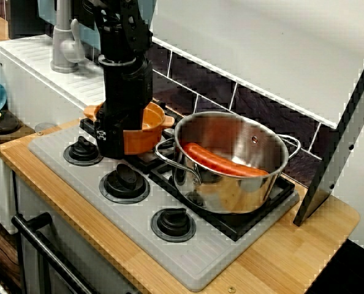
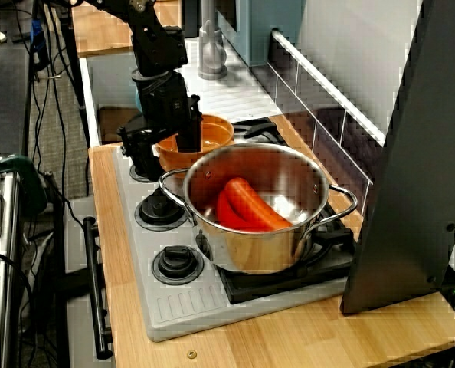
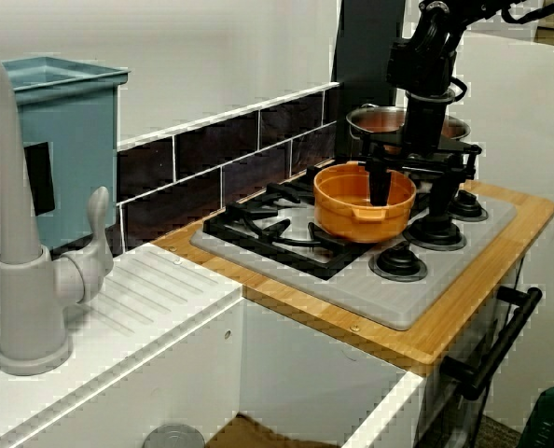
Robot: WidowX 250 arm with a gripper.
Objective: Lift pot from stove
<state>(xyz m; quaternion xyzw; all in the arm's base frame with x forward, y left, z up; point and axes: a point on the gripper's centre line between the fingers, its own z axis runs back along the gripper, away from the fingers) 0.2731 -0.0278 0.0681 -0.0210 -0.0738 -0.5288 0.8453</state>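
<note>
Pincer straddling the orange pot's rim on the stove

The pot [image 3: 364,201] sits on the stove [image 1: 188,257] grate beside the steel pot [image 1: 234,160]. The pincer [image 3: 403,187] has one finger inside and one outside the wall, seemingly clamped. It looks light, rigid and slick-walled; the rim suits a firm pinch.

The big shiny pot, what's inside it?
Inside the steel pot lies a long red-orange toy sausage, leaning against the wall. The far side of the bottom looks bare, but the near wall hides the rest of the floor.
</note>
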